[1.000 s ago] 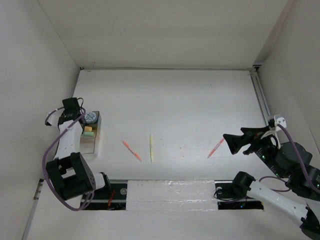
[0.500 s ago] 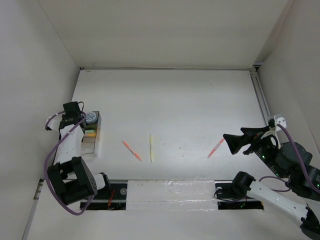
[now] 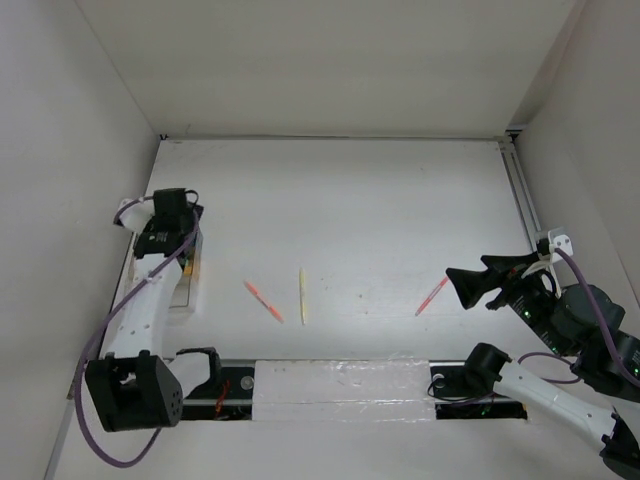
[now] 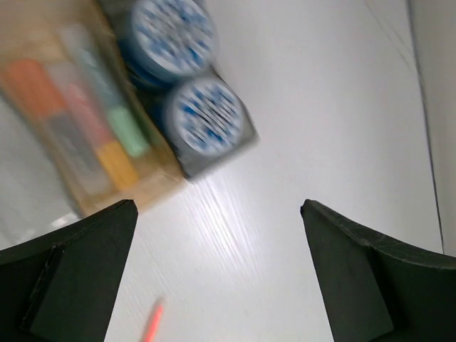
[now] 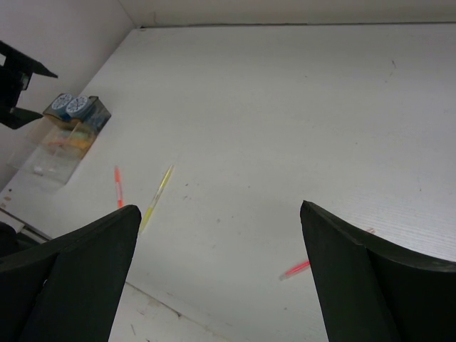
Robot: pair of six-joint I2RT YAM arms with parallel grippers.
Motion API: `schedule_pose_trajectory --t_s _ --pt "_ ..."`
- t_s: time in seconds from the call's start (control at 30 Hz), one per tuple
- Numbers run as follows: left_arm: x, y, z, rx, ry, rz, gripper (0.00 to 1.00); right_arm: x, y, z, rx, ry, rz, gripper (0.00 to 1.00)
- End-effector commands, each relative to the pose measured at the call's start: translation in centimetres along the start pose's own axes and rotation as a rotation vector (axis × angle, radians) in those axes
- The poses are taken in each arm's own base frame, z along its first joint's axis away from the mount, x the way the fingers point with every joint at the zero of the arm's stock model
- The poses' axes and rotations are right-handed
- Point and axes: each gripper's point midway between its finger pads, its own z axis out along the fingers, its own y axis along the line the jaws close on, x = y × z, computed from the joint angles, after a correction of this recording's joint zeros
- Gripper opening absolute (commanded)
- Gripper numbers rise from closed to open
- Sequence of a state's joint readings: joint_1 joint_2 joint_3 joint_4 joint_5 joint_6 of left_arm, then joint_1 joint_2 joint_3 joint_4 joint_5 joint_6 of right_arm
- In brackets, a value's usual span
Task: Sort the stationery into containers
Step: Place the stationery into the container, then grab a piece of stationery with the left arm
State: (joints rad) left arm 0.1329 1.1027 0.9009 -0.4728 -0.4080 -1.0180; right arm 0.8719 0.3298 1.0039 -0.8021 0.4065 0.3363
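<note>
Left gripper (image 3: 170, 212) hangs over the far end of the tray (image 3: 187, 287), hiding its contents from above. The left wrist view shows two cylinders (image 4: 206, 117) side by side in the end compartment, blurred highlighters (image 4: 127, 133) beside them, and jaws wide apart, empty. A second ago this gripper stood over the left part of the tray. Orange pen (image 3: 264, 301), yellow pen (image 3: 302, 295) and pink pen (image 3: 432, 295) lie unmoved on the table (image 3: 380, 210). Right gripper (image 3: 458, 285), near the pink pen, gapes empty, unchanged.

Tray (image 5: 51, 158) at table (image 3: 350, 200) L edge, 2 cylinders (image 4: 205, 117) in its far end, 3 pens (image 3: 302, 295) to its R
</note>
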Motion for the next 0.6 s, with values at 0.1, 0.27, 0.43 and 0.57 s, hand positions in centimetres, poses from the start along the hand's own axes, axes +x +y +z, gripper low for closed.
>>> schedule_pose_trajectory --t_s 0.1,0.27,0.43,0.57 --pt "9.5 -4.4 -6.8 0.252 0.179 0.182 1.00 -1.0 0.4 -0.3 -0.025 -0.043 0.012 1.00" --pt "16.9 -1.4 -7.4 0.163 0.252 0.329 1.00 -1.4 -0.3 -1.0 -0.004 -0.073 0.042 1.00" --pt "22.2 2.6 -6.2 0.030 0.318 0.482 1.00 -2.0 -0.6 -2.1 -0.021 -0.114 0.072 1.00" --pt "22.1 4.6 -6.0 -0.031 0.322 0.453 1.00 -2.6 -0.6 -3.1 -0.045 -0.153 0.091 1.00"
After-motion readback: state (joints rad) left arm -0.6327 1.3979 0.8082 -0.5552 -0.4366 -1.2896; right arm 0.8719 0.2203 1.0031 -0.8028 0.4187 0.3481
